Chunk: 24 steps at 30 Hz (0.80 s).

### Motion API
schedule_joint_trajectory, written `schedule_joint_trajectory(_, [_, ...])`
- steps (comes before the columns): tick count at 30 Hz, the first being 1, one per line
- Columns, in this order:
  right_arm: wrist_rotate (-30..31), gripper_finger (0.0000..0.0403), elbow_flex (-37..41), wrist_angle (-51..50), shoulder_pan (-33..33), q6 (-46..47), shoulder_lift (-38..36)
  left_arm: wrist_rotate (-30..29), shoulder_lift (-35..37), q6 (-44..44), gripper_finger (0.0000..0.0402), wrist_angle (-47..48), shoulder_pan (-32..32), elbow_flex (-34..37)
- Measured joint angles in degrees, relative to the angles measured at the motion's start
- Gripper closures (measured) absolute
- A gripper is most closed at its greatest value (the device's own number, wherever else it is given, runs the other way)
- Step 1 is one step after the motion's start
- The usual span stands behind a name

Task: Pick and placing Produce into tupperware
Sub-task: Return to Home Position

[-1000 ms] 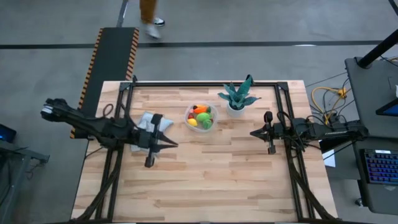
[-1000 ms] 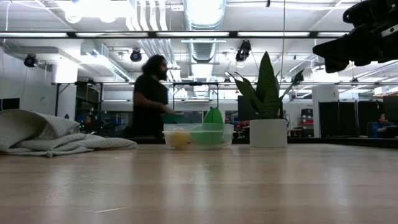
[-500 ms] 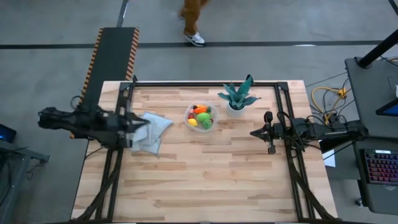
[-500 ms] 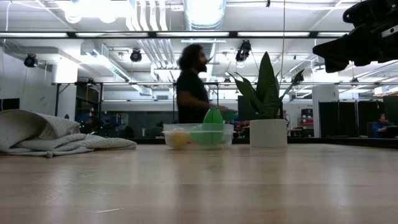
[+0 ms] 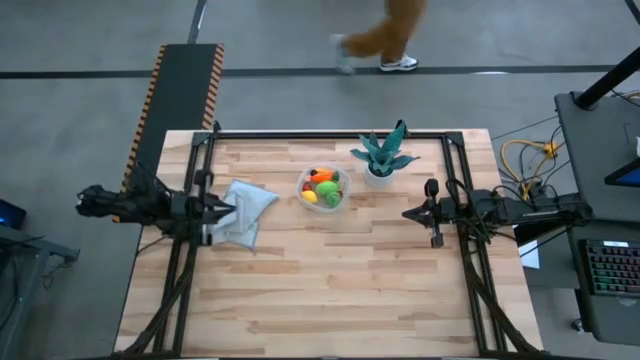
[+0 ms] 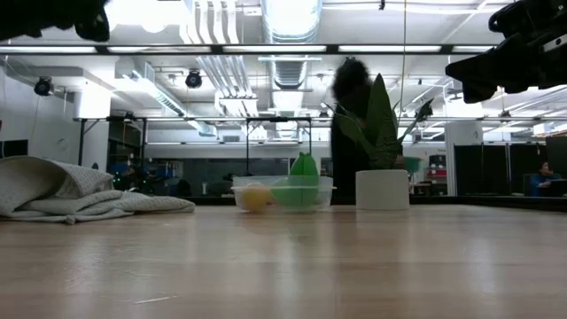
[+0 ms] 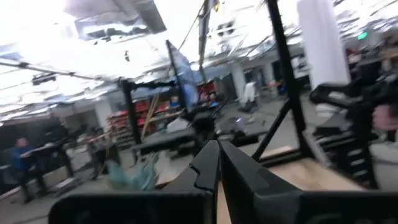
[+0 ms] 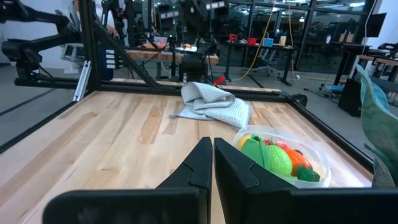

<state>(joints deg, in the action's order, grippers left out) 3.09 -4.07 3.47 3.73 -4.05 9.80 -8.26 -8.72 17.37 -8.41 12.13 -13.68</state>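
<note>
Produce (image 5: pixel 323 187) sits in bowl (image 5: pixel 301 180), far centre beside plant (image 5: pixel 381 156), so job looks done. My left pincer (image 5: pixel 229 210) hangs above cloth (image 5: pixel 250 203), fingers pressed together, empty; right pincer (image 5: pixel 408 213) likewise, right side.

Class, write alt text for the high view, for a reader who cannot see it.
Seen from above, a clear bowl of toy produce sits on a wooden table between a crumpled cloth and a potted plant. The left gripper is at the cloth's edge and the right gripper at the table's right side, both shut and empty.
</note>
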Motion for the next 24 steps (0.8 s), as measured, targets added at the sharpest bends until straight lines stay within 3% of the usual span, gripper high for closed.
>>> schedule_joint_trajectory(9, [0.15, 0.0394, -0.01, 2.09, -0.02, -1.86, -0.02, -0.96, -0.5, -1.69, 0.0402, 2.54, -4.42, 1.28])
schedule_joint_trajectory(16, [0.59, 0.0394, -0.01, 2.92, -0.02, -3.59, -0.02, 4.16, -0.23, -6.92, 0.0401, 3.06, -10.28, 3.31])
schedule_joint_trajectory(24, [0.59, 0.0394, -0.01, 2.94, -0.02, -3.96, -0.02, 5.63, 0.57, -8.04, 0.0401, 3.02, -10.94, 7.16])
